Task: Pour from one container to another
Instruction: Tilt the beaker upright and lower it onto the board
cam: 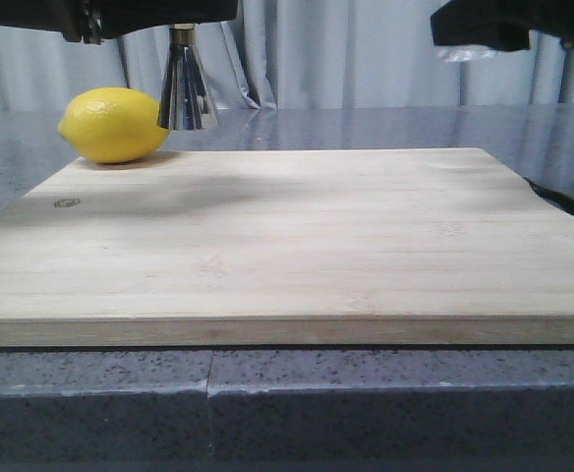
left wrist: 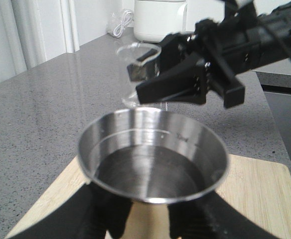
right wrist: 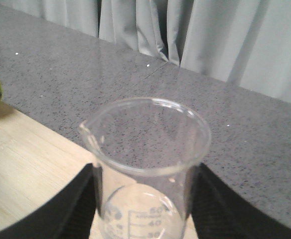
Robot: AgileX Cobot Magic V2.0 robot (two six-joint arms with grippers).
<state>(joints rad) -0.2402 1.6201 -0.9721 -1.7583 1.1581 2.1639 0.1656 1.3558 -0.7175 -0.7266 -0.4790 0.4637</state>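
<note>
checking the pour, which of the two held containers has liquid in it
The steel jigger in the left tool: liquid fills its upper cup. The glass beaker in the right tool looks empty.

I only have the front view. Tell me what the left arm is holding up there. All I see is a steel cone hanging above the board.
Observer: The left gripper is shut on the jigger, just below its upper cup, and that cup opens upward.
Operator: Report what is in that cup.
Observer: The left wrist view shows a dark, level surface below the rim, which is probably liquid.
Operator: Now give me the right arm.
Observer: The right gripper is shut on the beaker, which looks empty in the right wrist view.
</note>
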